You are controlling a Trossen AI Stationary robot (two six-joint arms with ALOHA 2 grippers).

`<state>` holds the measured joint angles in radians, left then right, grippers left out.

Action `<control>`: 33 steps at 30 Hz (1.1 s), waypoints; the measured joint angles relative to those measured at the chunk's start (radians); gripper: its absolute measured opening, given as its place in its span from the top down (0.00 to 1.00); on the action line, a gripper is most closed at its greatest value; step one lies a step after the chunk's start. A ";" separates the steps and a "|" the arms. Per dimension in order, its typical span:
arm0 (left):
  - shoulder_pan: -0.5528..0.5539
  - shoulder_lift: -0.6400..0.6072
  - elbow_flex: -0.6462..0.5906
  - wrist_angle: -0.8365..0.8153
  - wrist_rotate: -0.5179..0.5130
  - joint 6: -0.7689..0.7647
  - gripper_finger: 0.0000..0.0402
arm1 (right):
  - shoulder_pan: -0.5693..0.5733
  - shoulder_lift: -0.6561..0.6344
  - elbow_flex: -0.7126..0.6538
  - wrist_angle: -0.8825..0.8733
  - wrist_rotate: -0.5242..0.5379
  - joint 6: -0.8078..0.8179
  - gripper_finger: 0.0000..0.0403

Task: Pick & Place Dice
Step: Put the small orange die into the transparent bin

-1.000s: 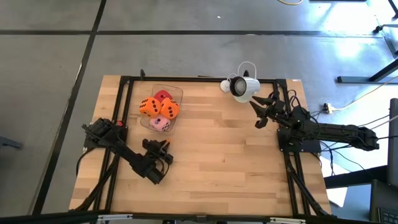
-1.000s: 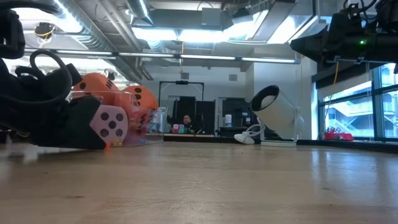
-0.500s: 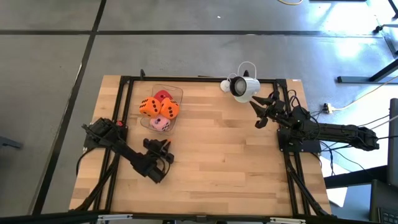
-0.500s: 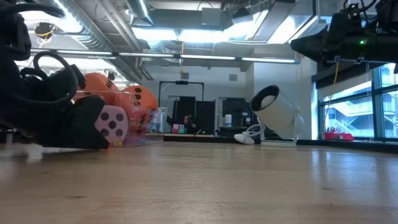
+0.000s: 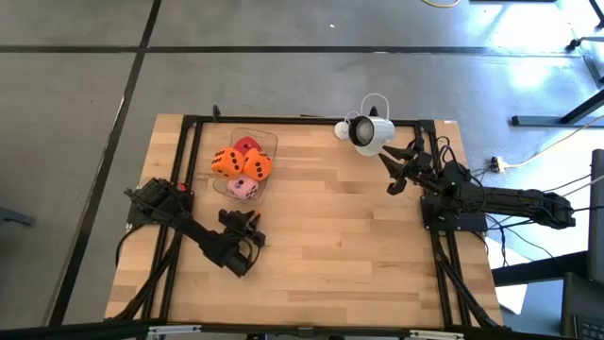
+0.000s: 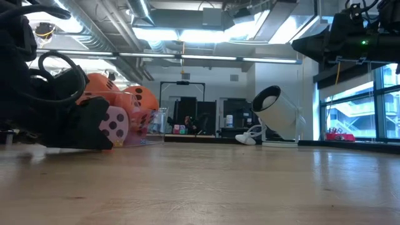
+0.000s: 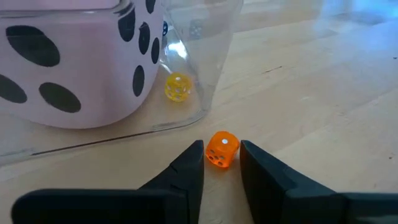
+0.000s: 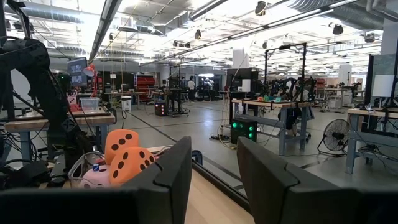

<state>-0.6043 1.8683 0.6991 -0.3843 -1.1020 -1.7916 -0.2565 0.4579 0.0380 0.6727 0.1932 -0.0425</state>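
A clear container [image 5: 269, 142] at the table's far left holds two orange dice [image 5: 226, 162], a red die [image 5: 247, 145] and a pink die [image 7: 68, 62] in a pile. A tiny yellow die [image 7: 177, 87] lies beside the pink one. Just outside its wall, a tiny orange die [image 7: 222, 149] sits between the fingertips of my left gripper [image 7: 222, 154], which is low at the table [image 5: 247, 220] on the container's near side. My right gripper [image 5: 390, 172] hangs raised at the far right, open and holding nothing [image 8: 214, 162]. My left gripper pinches the tiny orange die by its two opposite sides [image 7: 210, 153], only at the fingertips [image 7: 196, 157]. The fingers slant down from the table's near side toward the container. The die stands upright at table height; whether its underside rests on the wood I cannot tell.
A white round lamp-like device [image 5: 366, 132] with a cable stands at the far edge near my right gripper. The black frame rail [image 5: 189, 170] runs along the table's sides. Bare wood [image 5: 330, 236] spreads across the middle and near part.
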 joint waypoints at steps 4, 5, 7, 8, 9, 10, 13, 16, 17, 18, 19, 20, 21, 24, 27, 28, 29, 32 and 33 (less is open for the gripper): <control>0.006 0.000 0.000 0.001 0.001 0.000 0.70 | 0.000 0.000 0.000 0.000 0.000 0.000 0.68; 0.006 0.000 0.000 0.001 0.001 0.000 0.68 | 0.000 0.000 0.000 0.000 0.000 0.000 0.68; 0.006 0.000 0.000 0.002 0.001 0.000 0.66 | 0.000 0.000 0.000 0.000 0.000 0.000 0.68; 0.006 0.000 0.000 0.003 0.001 0.000 0.64 | 0.000 0.000 0.000 0.000 0.000 0.000 0.68; 0.006 0.000 0.000 0.004 0.001 0.000 0.63 | 0.000 0.000 0.000 0.000 0.000 0.000 0.68; 0.006 0.000 0.000 0.005 0.001 0.000 0.63 | 0.000 0.000 0.000 0.000 0.000 0.000 0.68; 0.006 0.000 0.000 0.004 0.001 0.000 0.61 | 0.000 0.000 0.000 0.000 0.000 0.000 0.68; 0.007 0.000 0.000 0.004 0.000 0.000 0.61 | 0.000 0.000 0.000 0.000 0.000 0.000 0.68; 0.007 0.000 0.000 0.004 -0.001 0.000 0.61 | 0.000 0.000 0.000 0.000 0.000 0.000 0.68; 0.008 0.000 0.000 0.004 -0.001 0.000 0.62 | 0.000 0.000 0.000 0.000 0.000 0.000 0.68; 0.011 0.000 0.000 0.004 -0.001 0.000 0.62 | 0.000 0.000 0.000 0.000 0.000 0.000 0.68; 0.012 -0.001 0.000 0.004 -0.001 0.000 0.63 | 0.000 0.000 0.000 0.000 0.000 0.000 0.68; 0.015 -0.001 0.000 0.003 -0.001 0.000 0.63 | 0.000 0.000 0.000 0.000 0.000 0.000 0.68; 0.023 -0.001 0.000 0.003 0.000 0.000 0.64 | 0.000 0.000 0.000 0.000 0.000 0.000 0.68; 0.025 -0.001 0.000 0.003 0.002 0.000 0.65 | 0.000 0.000 0.000 0.000 0.000 0.000 0.68; 0.025 -0.001 0.000 0.003 0.002 0.000 0.66 | 0.000 0.000 0.000 0.000 0.000 0.000 0.68; 0.025 -0.001 0.000 0.003 0.003 0.000 0.66 | 0.000 0.000 0.000 0.000 0.000 0.000 0.68; 0.025 -0.002 0.000 0.001 0.014 0.001 0.68 | 0.000 0.000 0.000 0.000 0.000 0.000 0.68; 0.025 -0.002 0.000 0.000 0.017 0.001 0.69 | 0.000 0.000 0.000 0.000 0.000 0.000 0.68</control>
<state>-0.5789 1.8664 0.6994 -0.3842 -1.0849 -1.7908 -0.2562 0.4578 0.0380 0.6727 0.1932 -0.0425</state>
